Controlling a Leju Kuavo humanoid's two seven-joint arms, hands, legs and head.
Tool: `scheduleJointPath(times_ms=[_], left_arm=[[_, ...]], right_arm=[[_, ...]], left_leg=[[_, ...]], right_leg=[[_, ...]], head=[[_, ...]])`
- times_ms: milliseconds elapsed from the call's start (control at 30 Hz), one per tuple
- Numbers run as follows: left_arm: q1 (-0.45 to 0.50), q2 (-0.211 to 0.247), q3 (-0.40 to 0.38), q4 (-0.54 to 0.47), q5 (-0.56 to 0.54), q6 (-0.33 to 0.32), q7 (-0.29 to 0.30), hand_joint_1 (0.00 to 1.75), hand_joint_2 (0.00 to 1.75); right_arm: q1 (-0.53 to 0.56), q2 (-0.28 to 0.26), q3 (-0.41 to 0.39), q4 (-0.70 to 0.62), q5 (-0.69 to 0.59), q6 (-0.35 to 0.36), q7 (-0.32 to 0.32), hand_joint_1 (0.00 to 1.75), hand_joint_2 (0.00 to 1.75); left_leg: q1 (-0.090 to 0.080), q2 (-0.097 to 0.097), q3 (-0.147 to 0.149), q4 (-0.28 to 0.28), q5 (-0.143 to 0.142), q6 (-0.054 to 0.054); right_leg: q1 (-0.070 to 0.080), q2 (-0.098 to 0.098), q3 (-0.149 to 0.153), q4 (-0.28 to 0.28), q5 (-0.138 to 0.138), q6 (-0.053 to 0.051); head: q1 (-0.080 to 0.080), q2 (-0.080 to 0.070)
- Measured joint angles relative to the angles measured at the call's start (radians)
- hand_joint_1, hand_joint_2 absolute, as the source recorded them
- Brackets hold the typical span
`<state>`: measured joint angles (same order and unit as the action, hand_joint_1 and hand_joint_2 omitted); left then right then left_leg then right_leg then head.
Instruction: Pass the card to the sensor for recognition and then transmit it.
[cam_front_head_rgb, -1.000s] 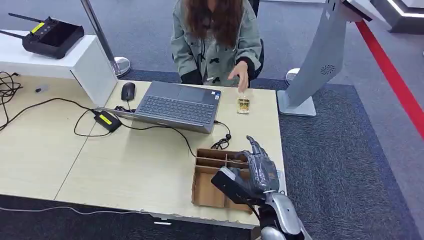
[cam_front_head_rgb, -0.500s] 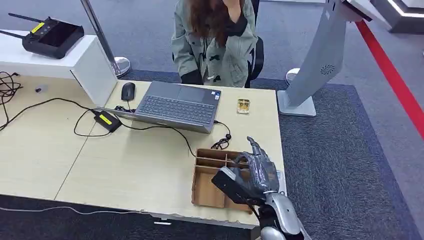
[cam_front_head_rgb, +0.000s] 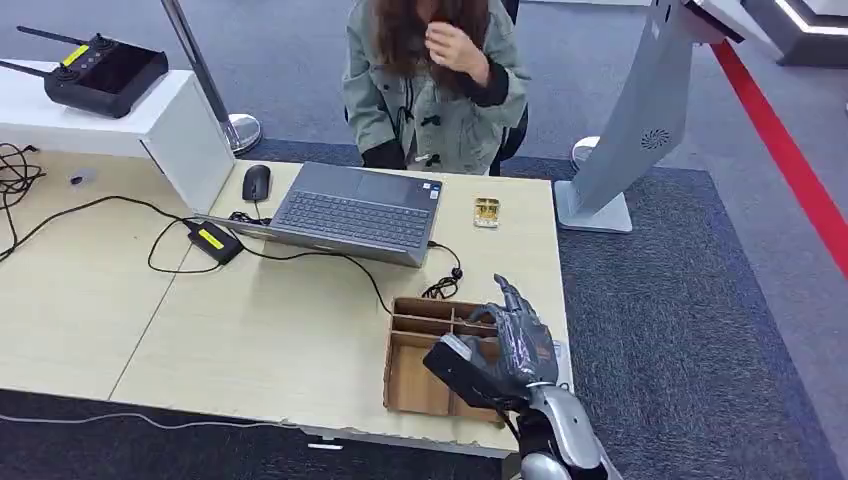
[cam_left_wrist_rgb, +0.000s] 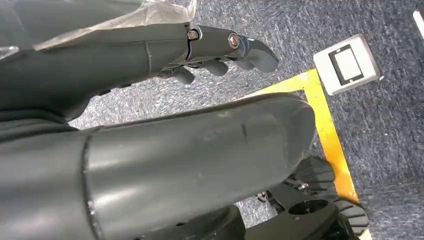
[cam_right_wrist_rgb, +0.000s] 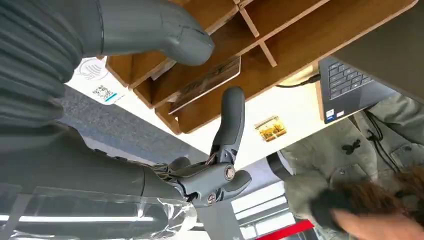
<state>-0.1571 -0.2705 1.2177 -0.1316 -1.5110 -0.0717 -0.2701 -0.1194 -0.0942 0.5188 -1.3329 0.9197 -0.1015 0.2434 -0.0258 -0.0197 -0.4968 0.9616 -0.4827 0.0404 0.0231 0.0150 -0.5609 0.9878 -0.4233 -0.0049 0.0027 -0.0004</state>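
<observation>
My right hand (cam_front_head_rgb: 510, 345) hovers over the right part of a brown divided box (cam_front_head_rgb: 405, 375) at the table's near edge. In the right wrist view the hand (cam_right_wrist_rgb: 125, 170) has its thumb (cam_right_wrist_rgb: 165, 30) and one straight finger (cam_right_wrist_rgb: 230, 120) apart, holding nothing. A dark card (cam_right_wrist_rgb: 207, 82) lies slanted inside a box compartment (cam_right_wrist_rgb: 310, 30) just beyond them. A small yellow card (cam_front_head_rgb: 486, 211) lies flat on the table beside the laptop (cam_front_head_rgb: 355, 210). My left hand (cam_left_wrist_rgb: 220, 50) hangs over carpet with nothing in it.
A person (cam_front_head_rgb: 430, 80) sits behind the laptop with one hand raised to the face. A grey kiosk stand (cam_front_head_rgb: 640, 120) rises off the table's right end. A white card sensor lies at the table edge near the box. Cables, a mouse (cam_front_head_rgb: 256, 182) and a power brick (cam_front_head_rgb: 214, 240) lie to the left.
The person's hand has left the yellow card on the table and risen to the face. My right hand has hardly moved.
</observation>
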Motion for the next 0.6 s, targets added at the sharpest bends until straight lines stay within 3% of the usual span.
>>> scheduleJointPath(times_ms=[600], left_arm=[[0.0, 0.0, 0.0, 0.0, -0.002, -0.002, -0.005, 0.0, 0.0]], right_arm=[[-0.016, 0.008, 0.0, 0.018, 0.0, -0.003, 0.005, 0.96, 1.75]], left_leg=[[0.0, 0.0, 0.0, 0.0, 0.0, 0.0]], right_leg=[[0.0, 0.0, 0.0, 0.0, 0.0, 0.0]], head=[[0.0, 0.0]])
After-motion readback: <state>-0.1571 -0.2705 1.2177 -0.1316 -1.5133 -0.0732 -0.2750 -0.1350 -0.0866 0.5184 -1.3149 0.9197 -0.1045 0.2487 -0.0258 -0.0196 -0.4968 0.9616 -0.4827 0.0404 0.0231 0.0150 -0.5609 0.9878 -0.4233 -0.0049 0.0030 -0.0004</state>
